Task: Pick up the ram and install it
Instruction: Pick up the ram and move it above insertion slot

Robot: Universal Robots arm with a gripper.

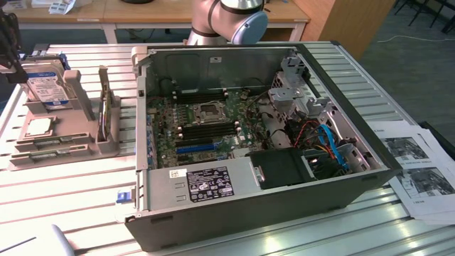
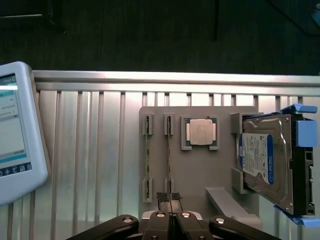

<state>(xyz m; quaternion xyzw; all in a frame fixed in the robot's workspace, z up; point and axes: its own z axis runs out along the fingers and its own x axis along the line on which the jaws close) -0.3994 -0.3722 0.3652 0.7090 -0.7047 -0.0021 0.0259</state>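
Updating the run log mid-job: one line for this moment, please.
fingers: shut, empty | over: gray holder | ram: two sticks, both in holder slots | install: not begun

A ribbed metal table (image 1: 57, 197) catches bright glare; wooden desks (image 1: 142, 13) stand behind it, dark carpet (image 1: 419, 64) alongside.

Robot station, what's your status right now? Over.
Gripper shut, over the gray holder. Ram on edge in its slot, not yet lifted. Second stick beside it; nothing across the ram.
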